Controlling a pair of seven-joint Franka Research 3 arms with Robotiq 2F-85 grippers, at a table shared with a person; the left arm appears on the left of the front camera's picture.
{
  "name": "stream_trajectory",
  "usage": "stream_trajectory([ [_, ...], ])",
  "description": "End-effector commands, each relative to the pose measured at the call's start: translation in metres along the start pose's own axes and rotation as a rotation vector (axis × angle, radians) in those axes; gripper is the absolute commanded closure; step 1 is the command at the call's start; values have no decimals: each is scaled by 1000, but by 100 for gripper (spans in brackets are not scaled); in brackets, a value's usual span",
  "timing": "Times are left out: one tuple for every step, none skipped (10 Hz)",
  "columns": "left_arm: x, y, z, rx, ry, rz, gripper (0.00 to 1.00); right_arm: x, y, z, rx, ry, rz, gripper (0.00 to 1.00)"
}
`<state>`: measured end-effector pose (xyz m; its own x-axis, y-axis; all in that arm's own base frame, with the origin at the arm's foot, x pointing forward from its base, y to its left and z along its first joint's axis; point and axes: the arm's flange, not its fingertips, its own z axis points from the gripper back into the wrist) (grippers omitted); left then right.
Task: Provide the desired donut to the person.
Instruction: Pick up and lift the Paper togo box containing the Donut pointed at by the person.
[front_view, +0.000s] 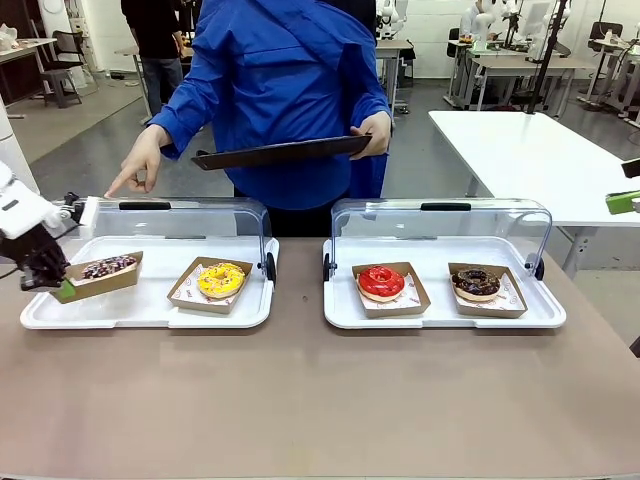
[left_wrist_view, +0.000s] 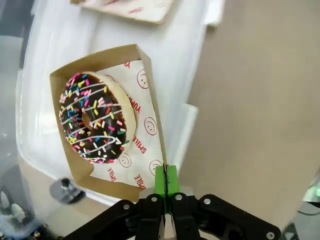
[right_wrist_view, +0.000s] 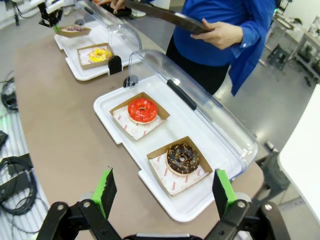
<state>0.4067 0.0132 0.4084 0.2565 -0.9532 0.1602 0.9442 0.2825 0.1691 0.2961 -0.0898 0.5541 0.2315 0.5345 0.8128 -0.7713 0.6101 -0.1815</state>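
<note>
A chocolate donut with coloured sprinkles (front_view: 108, 266) (left_wrist_view: 95, 118) lies in a brown cardboard boat (left_wrist_view: 145, 75) at the left end of the left white tray (front_view: 150, 312). My left gripper (front_view: 66, 290) (left_wrist_view: 165, 182) is shut on the near rim of that boat, green pads pressed together on the cardboard. The person (front_view: 280, 80) in a blue jacket stands across the table, points a finger (front_view: 112, 190) down at this donut, and holds a dark tray (front_view: 285, 152) in the other hand. My right gripper (right_wrist_view: 162, 192) hangs open and holds nothing, off to the right of the right white tray (right_wrist_view: 107, 112).
A yellow donut (front_view: 221, 279) shares the left tray. The right tray (front_view: 440, 318) holds a red donut (front_view: 381, 282) and a chocolate donut (front_view: 477, 283). Clear lids (front_view: 190, 215) stand raised behind both trays. Bare brown tabletop (front_view: 300, 400) lies in front.
</note>
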Motion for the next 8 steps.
stream_trajectory([
  [1,-53,54,-15,0,-12,100,0,0,0,8,-1,12,0],
  [2,-74,82,-28,-4,-25,100,0,0,0,8,-1,12,0],
  [3,-93,112,-29,-12,-33,100,0,0,0,8,-1,12,0],
  [8,-107,140,7,-23,-47,100,0,0,0,8,-1,12,0],
  [13,-119,169,77,-17,-82,100,0,0,0,8,-1,12,0],
  [20,-125,189,142,-11,-113,100,0,0,0,8,-1,12,0],
  [29,-129,204,165,-9,-166,100,0,0,0,8,-1,12,0],
  [35,-129,215,199,-16,-192,100,0,0,0,8,-1,12,0],
])
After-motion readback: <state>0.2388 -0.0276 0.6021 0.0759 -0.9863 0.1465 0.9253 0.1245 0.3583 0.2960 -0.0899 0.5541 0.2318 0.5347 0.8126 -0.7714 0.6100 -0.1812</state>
